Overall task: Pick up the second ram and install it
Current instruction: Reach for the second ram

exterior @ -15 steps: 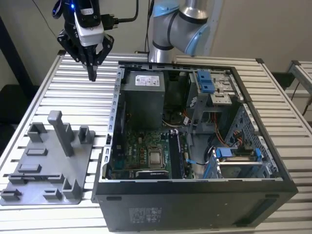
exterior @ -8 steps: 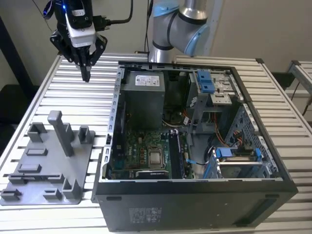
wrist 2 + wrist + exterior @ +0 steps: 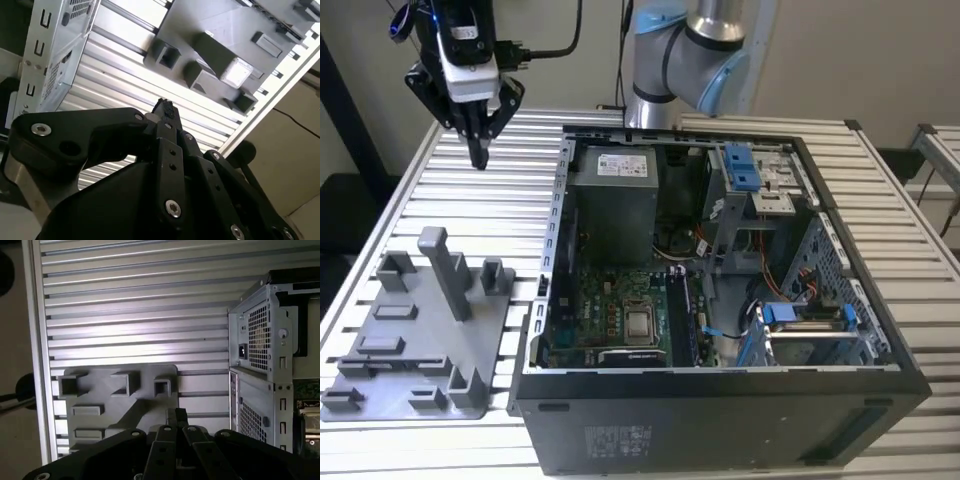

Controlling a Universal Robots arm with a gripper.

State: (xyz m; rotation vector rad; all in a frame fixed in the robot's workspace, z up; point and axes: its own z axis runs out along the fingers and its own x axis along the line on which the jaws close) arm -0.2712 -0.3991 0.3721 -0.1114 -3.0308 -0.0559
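gripper: hangs high above the slatted table at the exterior view's far left, fingers pinched together to a point, nothing between them; same closed tip in both wrist views.
second ram: seen in the exterior view as a dark narrow strip on edge in holders near the front of the fixture tray, outside the computer case.
fixture tray: grey, lies near left, beside the case and well apart from the gripper; upright posts bare but for the second ram.
exterior view: looks into the open case, power-supply box at the far side.
first wrist view: looks down on the tray and the case's perforated outer wall.
second wrist view: takes in the tray's tall post and a corner of the case.
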